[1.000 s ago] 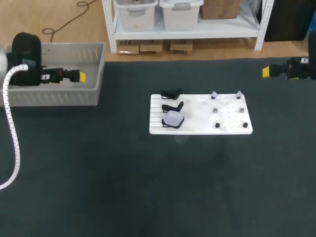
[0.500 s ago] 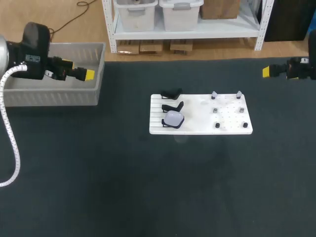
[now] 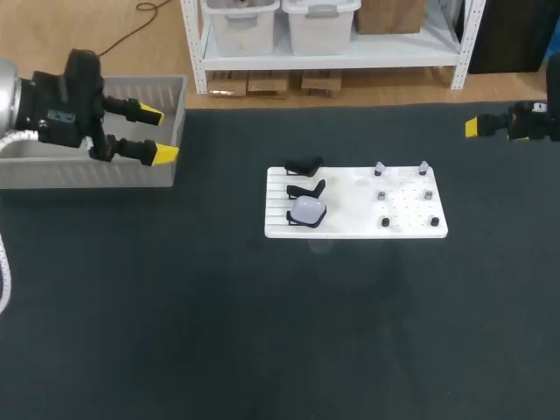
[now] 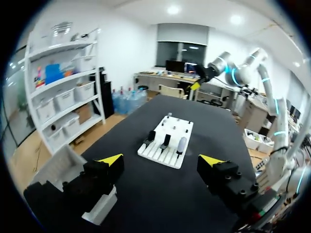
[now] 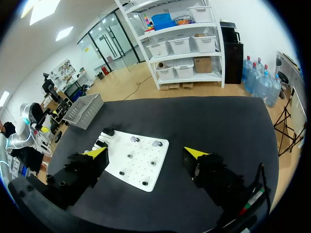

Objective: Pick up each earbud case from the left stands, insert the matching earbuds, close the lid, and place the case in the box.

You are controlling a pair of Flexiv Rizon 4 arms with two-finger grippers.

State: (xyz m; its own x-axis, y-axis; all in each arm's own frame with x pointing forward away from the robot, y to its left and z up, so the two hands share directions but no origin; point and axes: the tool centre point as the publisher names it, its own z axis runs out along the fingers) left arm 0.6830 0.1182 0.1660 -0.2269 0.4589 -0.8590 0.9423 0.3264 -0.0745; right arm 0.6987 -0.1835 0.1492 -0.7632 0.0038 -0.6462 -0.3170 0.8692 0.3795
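**Change.** The left gripper (image 3: 157, 134) has travelled rightward from above the grey plastic box (image 3: 96, 171) at the upper left of the head view and now stands over the box's right end. Its fingers, wide apart a second ago, still stand wide apart and hold nothing. The right gripper (image 3: 473, 128) has not moved from the upper right edge. The right wrist view shows it spread open and empty.

**Meaning for the task.** This suggests a finished drop into the box and a return for the next case. One pale rounded earbud case (image 3: 308, 210) remains on the nearest black stand, left of centre on the white slotted board (image 3: 354, 229). The two black stands (image 3: 306, 175) behind it are empty. The small items on the pegs (image 3: 402, 194) at the board's right are probably earbuds, but are too small to confirm.

**Markings.** No brand, label or writing is legible on any task item.
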